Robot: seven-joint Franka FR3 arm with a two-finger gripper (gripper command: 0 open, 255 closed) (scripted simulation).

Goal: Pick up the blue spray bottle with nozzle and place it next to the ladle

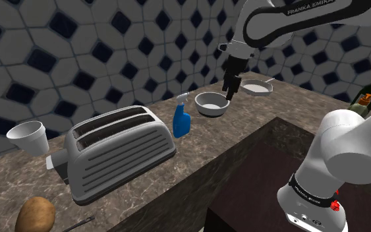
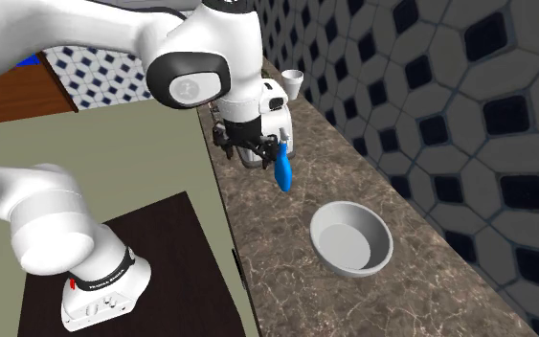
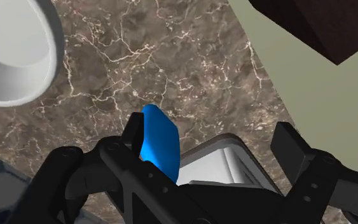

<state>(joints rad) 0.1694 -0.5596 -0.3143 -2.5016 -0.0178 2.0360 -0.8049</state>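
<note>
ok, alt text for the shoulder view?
White robot arm hangs its black jaws, open, over a brown marbled counter near a round grey bowl. A blue spray bottle stands upright between the bowl and a grey two-slot toaster.

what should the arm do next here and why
Probably slide the open gripper sideways until it is centred on the spray bottle, before lowering. The bottle sits close beside one finger rather than mid-gap, and in the shoulder view the gripper hangs above the counter, holding nothing.
</note>
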